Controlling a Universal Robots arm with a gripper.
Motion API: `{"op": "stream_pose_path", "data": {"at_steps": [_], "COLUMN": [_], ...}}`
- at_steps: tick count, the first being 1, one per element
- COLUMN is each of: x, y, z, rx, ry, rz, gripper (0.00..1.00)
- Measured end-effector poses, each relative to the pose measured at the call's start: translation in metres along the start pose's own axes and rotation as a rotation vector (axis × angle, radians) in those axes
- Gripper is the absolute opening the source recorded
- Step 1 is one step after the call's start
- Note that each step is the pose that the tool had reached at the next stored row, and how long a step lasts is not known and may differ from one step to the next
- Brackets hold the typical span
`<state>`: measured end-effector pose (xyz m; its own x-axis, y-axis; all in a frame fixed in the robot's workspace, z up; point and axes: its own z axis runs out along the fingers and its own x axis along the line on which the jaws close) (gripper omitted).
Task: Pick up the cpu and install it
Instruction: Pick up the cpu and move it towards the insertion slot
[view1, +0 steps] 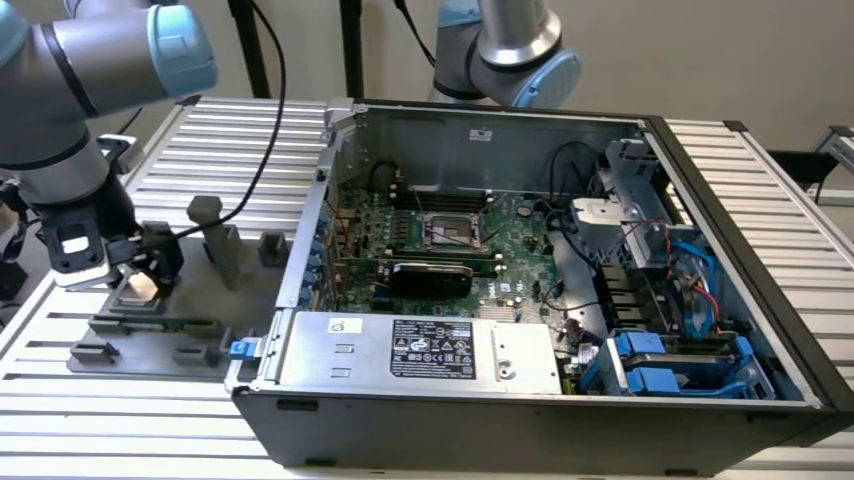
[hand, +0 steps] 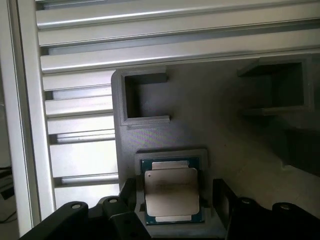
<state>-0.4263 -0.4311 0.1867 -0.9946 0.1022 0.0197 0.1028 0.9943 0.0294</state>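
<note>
The cpu (hand: 171, 192), a flat square chip with a silvery top on a green-edged base, lies in a shallow pocket of the grey fixture plate (hand: 225, 130). My gripper (hand: 175, 202) hangs low over it and is open, with one dark finger on each side of the chip and nothing gripped. In the exterior view the gripper (view1: 134, 275) stands at the exterior view's left, over the pale cpu (view1: 138, 290) on the fixture plate (view1: 187, 300). The black-framed motherboard socket (view1: 454, 232) sits inside the open computer case.
The open computer case (view1: 747, 200) takes up the middle and the exterior view's right, with a power supply (view1: 427, 350) at its front. Grey posts (view1: 207, 230) rise from the fixture plate beside the gripper. A second arm (view1: 514, 50) stands behind the case. Everything rests on a slatted aluminium table (view1: 80, 420).
</note>
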Motion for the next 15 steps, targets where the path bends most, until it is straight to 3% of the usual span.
{"op": "stream_pose_path", "data": {"at_steps": [3,6,15], "x": [0.0006,0.0008,0.0008], "y": [0.0002,0.0005,0.0008], "z": [0.0004,0.0006,0.0010], "rx": [0.0001,0.0001,0.0000], "ry": [0.0001,0.0002,0.0000], "rz": [0.002,0.004,0.005], "gripper": [0.70,0.56,0.55]}}
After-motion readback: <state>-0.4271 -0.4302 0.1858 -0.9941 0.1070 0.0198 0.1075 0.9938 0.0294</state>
